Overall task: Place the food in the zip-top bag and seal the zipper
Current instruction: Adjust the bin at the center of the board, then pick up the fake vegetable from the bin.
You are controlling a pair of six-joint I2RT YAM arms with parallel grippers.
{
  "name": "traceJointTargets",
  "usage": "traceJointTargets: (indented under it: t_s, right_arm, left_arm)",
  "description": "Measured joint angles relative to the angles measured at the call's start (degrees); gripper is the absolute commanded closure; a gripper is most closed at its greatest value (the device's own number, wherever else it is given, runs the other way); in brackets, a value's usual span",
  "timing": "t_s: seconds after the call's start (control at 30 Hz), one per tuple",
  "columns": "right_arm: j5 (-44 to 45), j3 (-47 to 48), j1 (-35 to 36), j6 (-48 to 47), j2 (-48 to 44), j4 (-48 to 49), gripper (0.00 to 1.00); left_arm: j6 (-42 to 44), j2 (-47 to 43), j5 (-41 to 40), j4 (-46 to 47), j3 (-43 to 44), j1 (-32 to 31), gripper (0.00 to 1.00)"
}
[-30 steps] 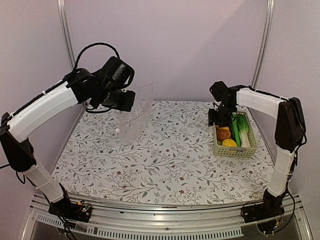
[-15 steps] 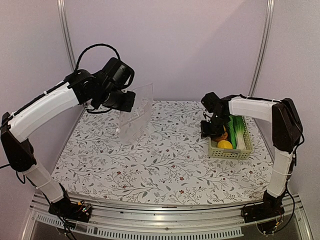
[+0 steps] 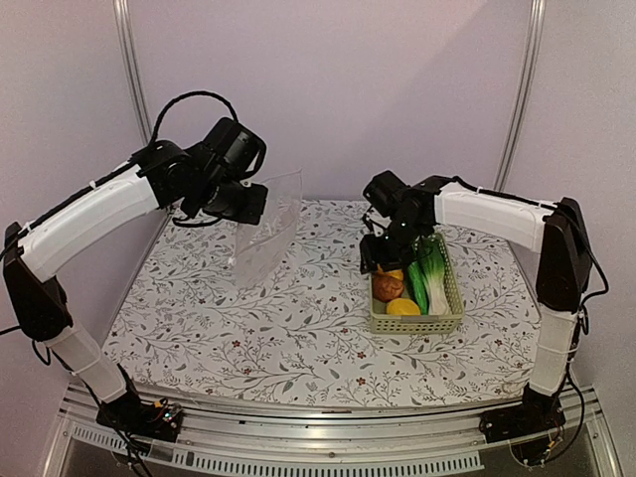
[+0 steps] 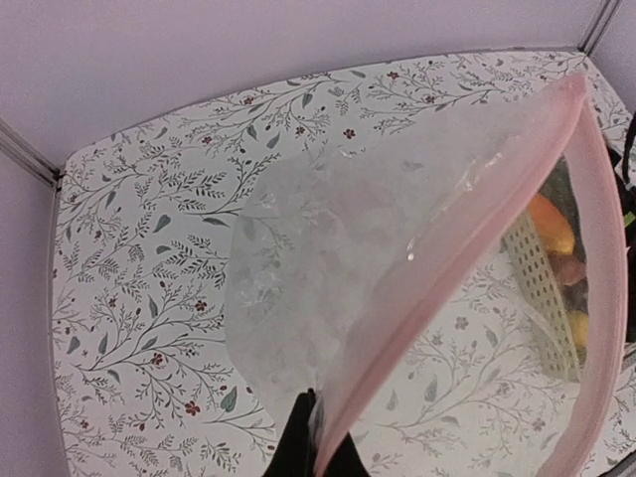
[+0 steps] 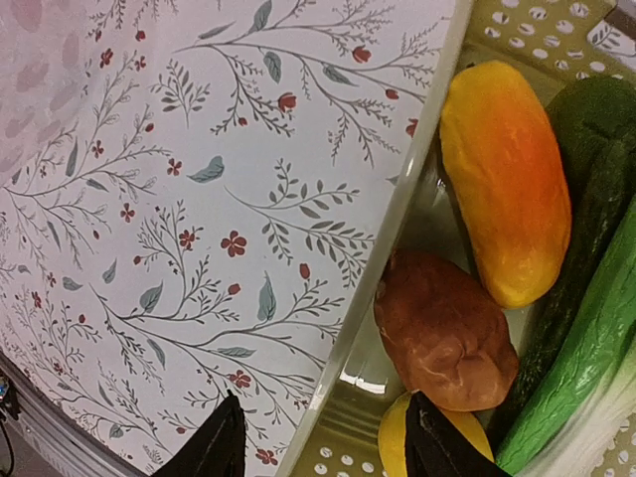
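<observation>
zip-top bag [image 4: 338,258]: clear crinkly film | basket [image 3: 415,323]: perforated plastic | orange-yellow oval [image 5: 505,194]: glossy, smooth

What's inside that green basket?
The basket holds toy food: an orange-yellow oval, a brown potato, a lemon, a cucumber and a leafy green. The right gripper covers its far corner, and whatever lies beneath the pile is hidden.
</observation>
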Motion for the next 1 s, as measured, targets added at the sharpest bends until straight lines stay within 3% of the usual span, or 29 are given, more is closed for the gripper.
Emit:
traceJointTargets:
  t_s: [0.43, 1.0]
  right_arm:
    - [6.8, 5.5, -11.4, -2.1, -5.2, -3.2, 0.62]
    - [7.2, 13.4, -16.6, -4.9, 8.7, -2.0, 0.69]
  left_arm:
    - [0.0, 0.0, 4.2, 0.2, -0.3, 0.4, 1.0]
    - [-1.4, 0.4, 8.4, 0.0, -1.2, 0.4, 1.0]
